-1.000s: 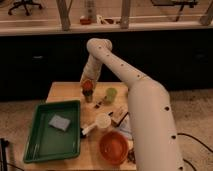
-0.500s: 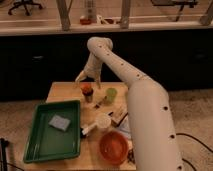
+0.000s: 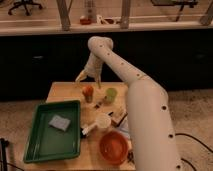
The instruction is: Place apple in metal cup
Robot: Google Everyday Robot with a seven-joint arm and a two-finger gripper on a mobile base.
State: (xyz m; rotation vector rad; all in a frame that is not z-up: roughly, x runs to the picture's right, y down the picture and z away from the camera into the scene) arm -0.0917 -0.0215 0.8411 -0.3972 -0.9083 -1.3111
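The apple (image 3: 88, 90), small and red-orange, sits in the mouth of the metal cup (image 3: 88, 98), a small dark tumbler at the back middle of the wooden table (image 3: 62, 92). My gripper (image 3: 89, 80) hangs just above the apple. Its fingers are spread apart, one to the left (image 3: 80, 77) and one to the right (image 3: 98, 83), and they hold nothing. The white arm reaches in from the lower right.
A light green cup (image 3: 110, 94) stands right of the metal cup. A white cup with handle (image 3: 102, 121) lies near the middle. An orange-red bowl (image 3: 114, 147) is at the front. A green tray (image 3: 35, 142) holding a grey sponge (image 3: 60, 122) fills the left.
The gripper is a little off the apple and its fingers are spread. The apple stays on the metal cup.
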